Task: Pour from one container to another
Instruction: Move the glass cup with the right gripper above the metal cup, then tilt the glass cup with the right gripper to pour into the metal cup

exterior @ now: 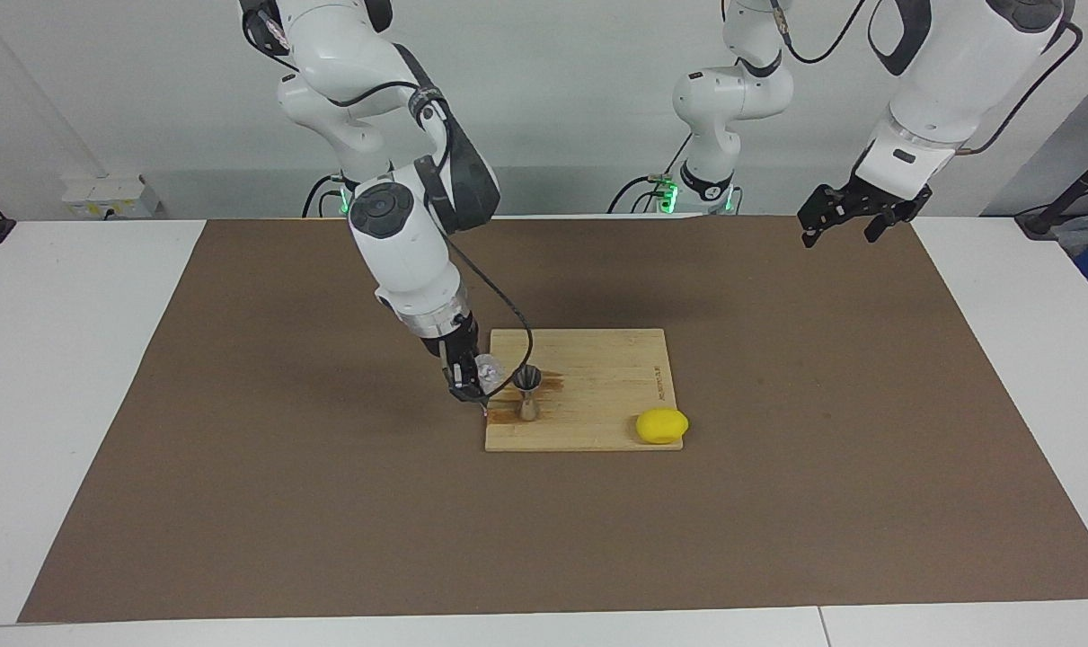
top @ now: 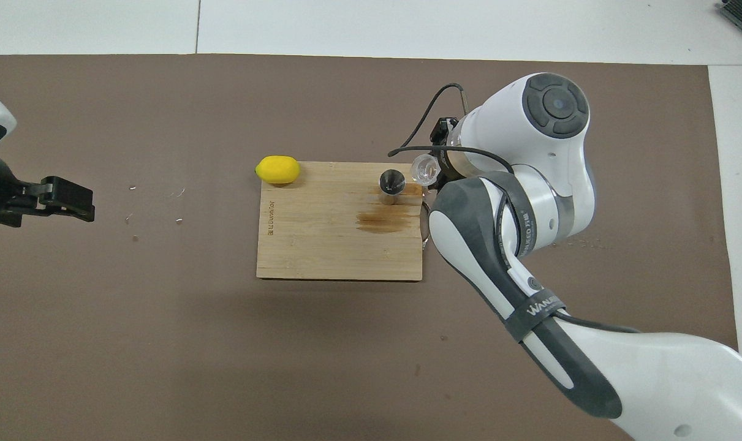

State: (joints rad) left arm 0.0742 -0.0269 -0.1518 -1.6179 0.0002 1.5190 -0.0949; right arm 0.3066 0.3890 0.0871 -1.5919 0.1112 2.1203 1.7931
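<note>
Clear cup (exterior: 489, 367), clamped tilted in the right gripper (exterior: 468, 378) at centre frame beside the steel jigger (exterior: 527, 393) on the board (exterior: 597, 395), isn't pouring yet; the left gripper (exterior: 844, 220) waits open, upper right.

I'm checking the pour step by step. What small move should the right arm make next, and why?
Probably move the cup a little more toward the jigger. The right pincer holds the cup tilted beside the jigger's open top, over the board's edge, and no stream shows. A stain on the board suggests keeping the lip over the mouth. The left pincer waits, raised.
</note>
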